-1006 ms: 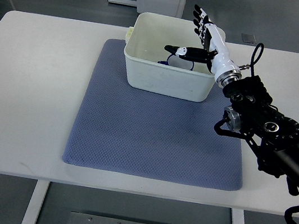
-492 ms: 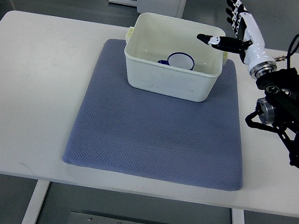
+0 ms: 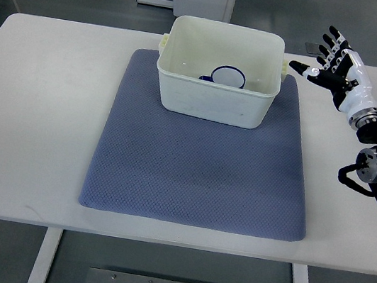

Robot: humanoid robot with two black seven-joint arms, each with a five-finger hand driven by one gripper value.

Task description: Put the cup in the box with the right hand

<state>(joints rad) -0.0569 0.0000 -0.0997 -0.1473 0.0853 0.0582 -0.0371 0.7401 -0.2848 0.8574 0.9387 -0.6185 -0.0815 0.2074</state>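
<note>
The cup point(image 3: 227, 76) — white with a dark blue rim — sits inside the cream plastic box point(image 3: 212, 102), a rounded rectangular tub on the far end of a blue-grey textured mat point(image 3: 197, 179). The right hand point(image 3: 335, 67) hovers near the white table's point(image 3: 33, 124) far right corner, fingers spread — holding nothing.

A blue-grey mat point(image 3: 199, 165) lies flat on the white table point(image 3: 33, 124).
</note>
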